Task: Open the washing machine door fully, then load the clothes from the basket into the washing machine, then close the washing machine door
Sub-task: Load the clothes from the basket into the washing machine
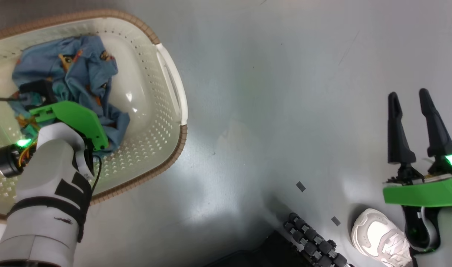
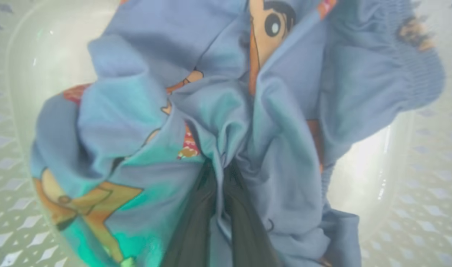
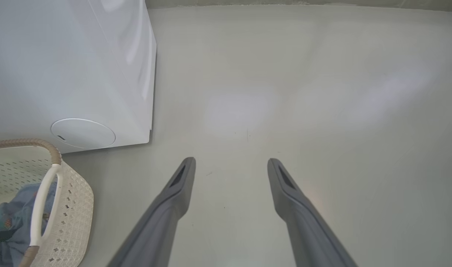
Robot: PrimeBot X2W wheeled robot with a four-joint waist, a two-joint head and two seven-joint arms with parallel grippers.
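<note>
Left gripper (image 2: 219,168) in the basket (image 1: 157,122) — jaws clamped on a fold of the clothes (image 2: 144,111). Right gripper (image 3: 231,163) over floor (image 3: 322,92), jaws apart, holding nothing. Washing machine (image 3: 70,63) stands just beside the basket.

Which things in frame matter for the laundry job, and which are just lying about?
Job: light blue printed clothes; cream perforated plastic basket with brown rim; big white boxy washing machine; left gripper, jaws shut on the clothes.
Lying about: white sneaker; two small dark marks on the grey floor.
</note>
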